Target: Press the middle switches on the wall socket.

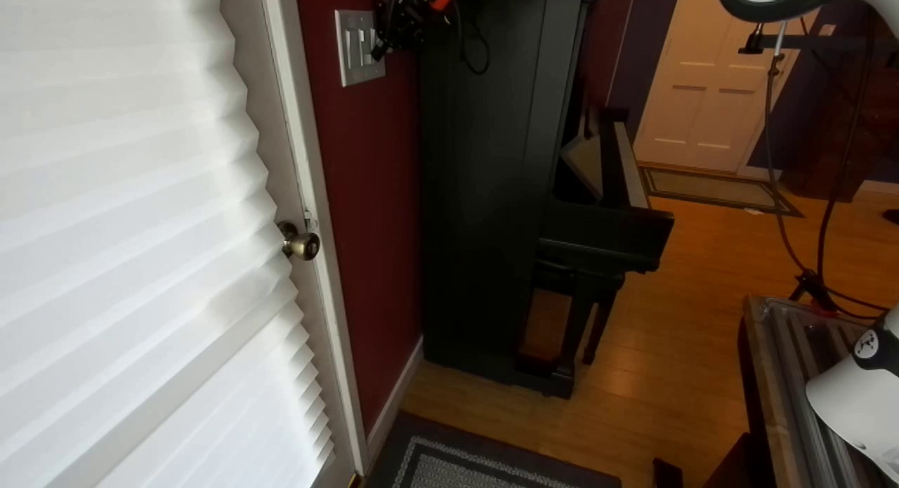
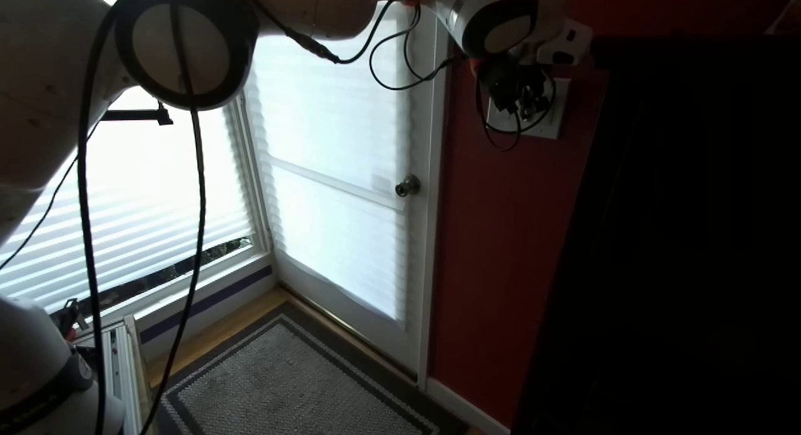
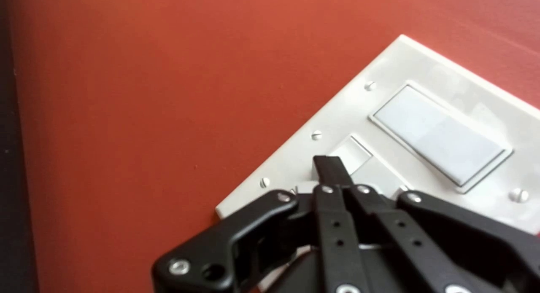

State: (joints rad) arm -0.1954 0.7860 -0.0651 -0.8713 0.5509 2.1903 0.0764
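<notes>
Two black jaws fill the bottom of the wrist view, closed and side by side. They sit at the end of the white arm (image 2: 341, 12), which spans much of the top of an exterior view. One narrow fingertip (image 3: 332, 170) stands in front of the wall socket (image 3: 382, 141), a white plate on the red wall (image 3: 147, 116) that looks slanted in the wrist view. It covers an edge of the middle switches (image 3: 351, 154); whether it touches them I cannot tell. A wide rocker (image 3: 438, 133) lies just beside them in plain sight, while the opposite end of the plate is partly hidden by the jaws. In an exterior view the wall socket sits between a pale door frame (image 1: 302, 123) and a black piano (image 1: 484, 193), the jaws over its piano side. Lower down is a brass doorknob (image 1: 303, 246), on a white door (image 1: 246, 14) covered by a pleated blind (image 1: 133, 193). A grey rug (image 2: 294, 372) lies on the wooden floor (image 1: 650, 379) at the foot of that door. Farthest off, beyond the piano, stands a panelled door (image 1: 695, 74) with a mat (image 1: 709, 189) in front of it.
</notes>
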